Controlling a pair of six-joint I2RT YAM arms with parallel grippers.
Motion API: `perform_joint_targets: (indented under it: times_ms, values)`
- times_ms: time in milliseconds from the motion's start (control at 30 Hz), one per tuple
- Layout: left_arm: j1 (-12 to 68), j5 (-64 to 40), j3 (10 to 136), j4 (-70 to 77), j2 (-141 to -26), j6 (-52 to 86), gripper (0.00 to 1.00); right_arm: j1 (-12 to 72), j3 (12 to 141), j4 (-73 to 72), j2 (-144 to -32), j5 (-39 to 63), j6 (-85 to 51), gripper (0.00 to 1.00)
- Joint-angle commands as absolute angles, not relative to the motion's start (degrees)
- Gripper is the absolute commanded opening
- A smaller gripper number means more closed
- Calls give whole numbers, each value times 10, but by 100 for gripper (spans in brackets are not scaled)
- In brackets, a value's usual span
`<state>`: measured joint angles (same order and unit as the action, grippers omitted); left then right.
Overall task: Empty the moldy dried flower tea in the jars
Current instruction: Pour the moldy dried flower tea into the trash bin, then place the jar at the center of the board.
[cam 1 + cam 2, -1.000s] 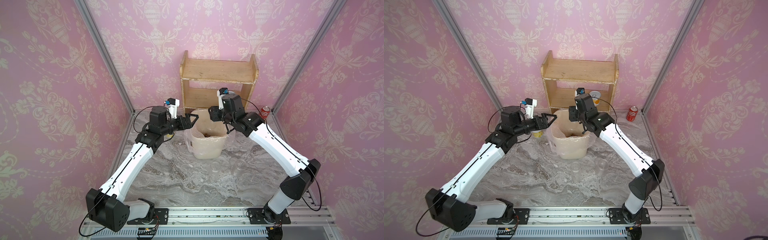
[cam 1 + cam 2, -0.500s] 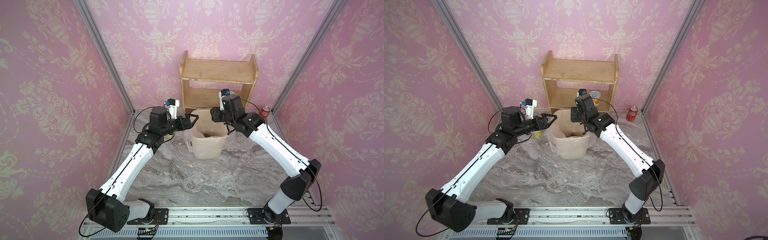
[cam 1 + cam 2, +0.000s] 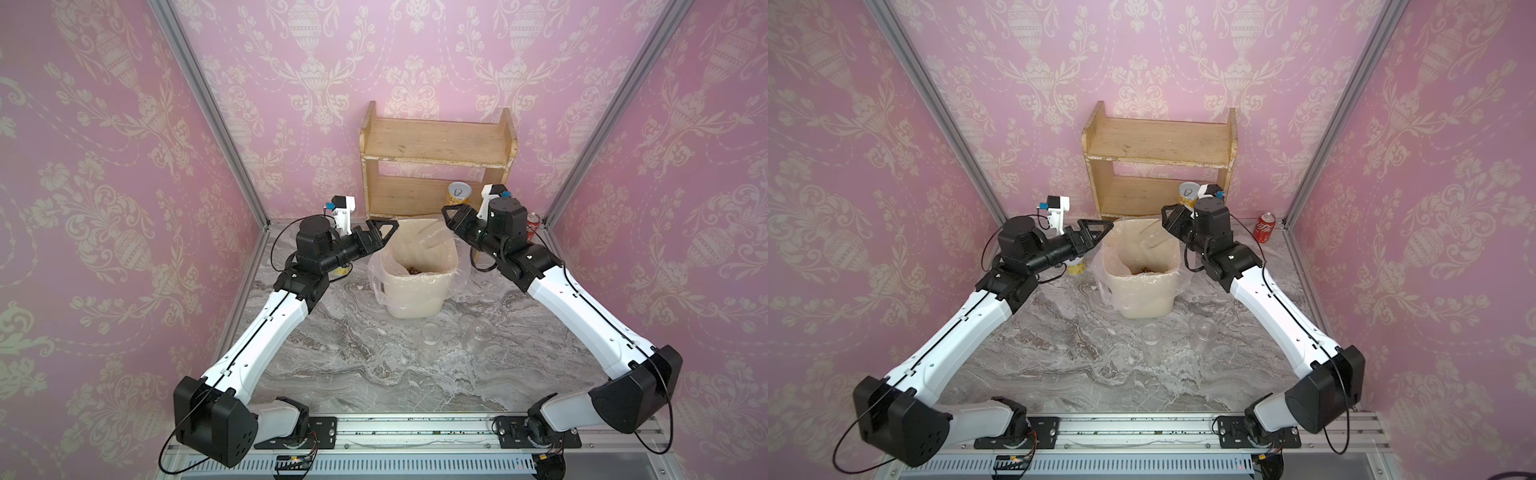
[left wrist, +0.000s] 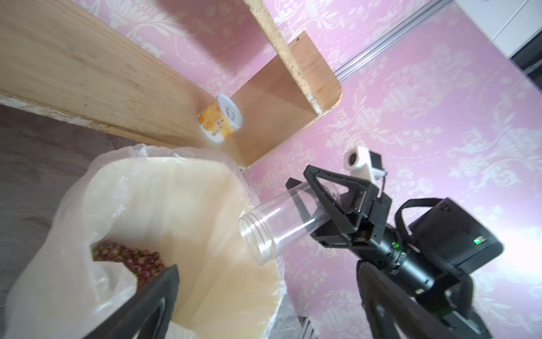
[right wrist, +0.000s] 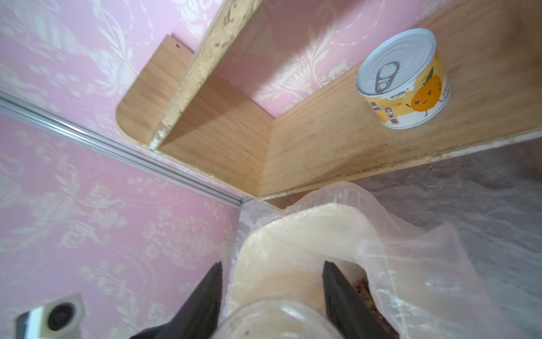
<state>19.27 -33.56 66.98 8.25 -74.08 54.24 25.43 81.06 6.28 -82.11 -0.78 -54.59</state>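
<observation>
The right hand is clamped on the base of a smooth, clear cylindrical jar, which is tilted mouth-down over the beige bin and looks empty. The left hand is spread wide, holding nothing. Pinkish-brown dried flower tea lies inside the bin's crinkled liner, partly hidden. Two other jars barely show against the veined grey desk.

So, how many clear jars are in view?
3. The held jar is tilted over the lined bin in the right gripper; the second jar and third jar stand on the marble table before it. Arms may hide more.
</observation>
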Motion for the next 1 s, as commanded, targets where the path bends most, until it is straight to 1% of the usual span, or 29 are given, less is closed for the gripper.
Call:
perform_joint_targets:
  times_ms: [0,167,333,600,733,900,967]
  values:
    - [189,-367,667,184,-756,664,98,249,783,-74,-808,38,-681,42]
    - [198,-380,683,202,-777,708,98,249,778,-126,-821,74,-746,43]
    - [205,-381,685,206,-795,721,98,251,767,-159,-828,84,-785,42]
    - [216,-387,689,275,-820,769,97,260,769,-173,-852,100,-807,42]
    - [219,-389,691,284,-823,773,97,264,767,-185,-861,102,-818,42]
    - [227,-390,692,296,-833,780,93,272,770,-198,-873,109,-830,42]
    - [228,-393,693,306,-839,788,89,275,770,-199,-876,109,-831,42]
